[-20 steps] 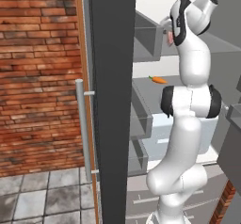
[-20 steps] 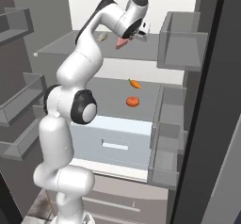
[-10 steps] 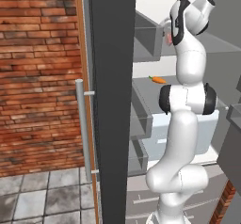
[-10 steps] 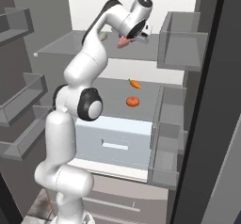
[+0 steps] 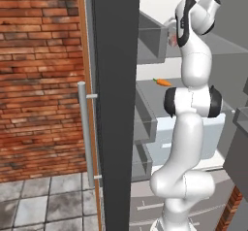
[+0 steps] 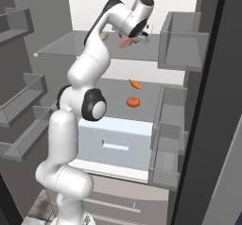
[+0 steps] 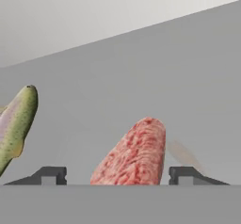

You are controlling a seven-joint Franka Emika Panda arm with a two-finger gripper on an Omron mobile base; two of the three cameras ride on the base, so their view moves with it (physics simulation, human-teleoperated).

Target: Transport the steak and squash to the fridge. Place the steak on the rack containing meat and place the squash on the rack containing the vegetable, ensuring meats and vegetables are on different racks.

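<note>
fridge [image 6: 208, 101]: doors swung wide, white interior and grey racks exposed; the arm reaches in toward the upper rack
upper rack [image 6: 71, 47]: the steak sits here now, next to a greenish-yellow fish-like piece [image 7: 16, 122] at its left in the hand view; that piece reads as the rack's resident meat, though I cannot be sure
middle rack [image 6: 146, 84]: holds the carrot [image 6: 135, 83] and a round orange vegetable [image 6: 133, 102], well apart from the steak
gripper [image 7: 117, 175]: a second ago the fingers were clamped on the steak; now they stand spread, one tip on each side, neither visibly pressing it
steak [image 7: 134, 155]: red marbled slab between the parted tips; apparently just released onto the upper rack
meaning: the steak half looks done, meat kept off the vegetable rack; squash already set on the middle rack; I judge a straight pull-back comes next, so the tips do not drag the steak
</note>
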